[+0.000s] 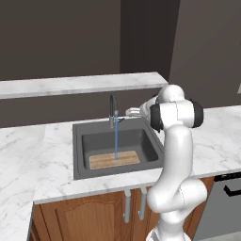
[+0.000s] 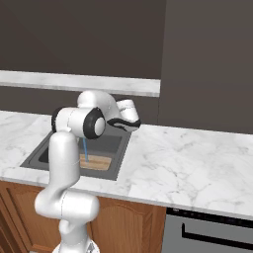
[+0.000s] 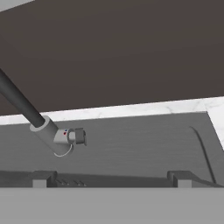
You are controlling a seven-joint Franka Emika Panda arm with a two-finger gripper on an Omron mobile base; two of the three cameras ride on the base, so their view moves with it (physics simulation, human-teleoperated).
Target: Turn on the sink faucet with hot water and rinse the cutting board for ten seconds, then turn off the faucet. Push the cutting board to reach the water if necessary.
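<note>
The dark faucet (image 1: 113, 109) arches over the sink (image 1: 77, 150), and a thin blue stream of water (image 1: 116, 140) falls from its spout onto the wooden cutting board (image 1: 114, 160) lying at the basin's front. From the right base view, the water (image 2: 85, 147) meets the board (image 2: 97, 162) just beside my arm. My gripper (image 1: 130, 113) hovers just right of the faucet, near its side lever. In the hand view the faucet's base and lever (image 3: 70, 136) sit at the left above the grey sink rim (image 3: 140, 140); my gripper (image 3: 111, 178) is open and holds nothing.
A raised marble ledge (image 1: 80, 84) runs behind the sink against a dark wall. White marble counter (image 2: 188, 163) extends to the right. Wooden cabinet doors (image 1: 94, 219) are below the sink, with a dark appliance front (image 1: 226, 197) to their right.
</note>
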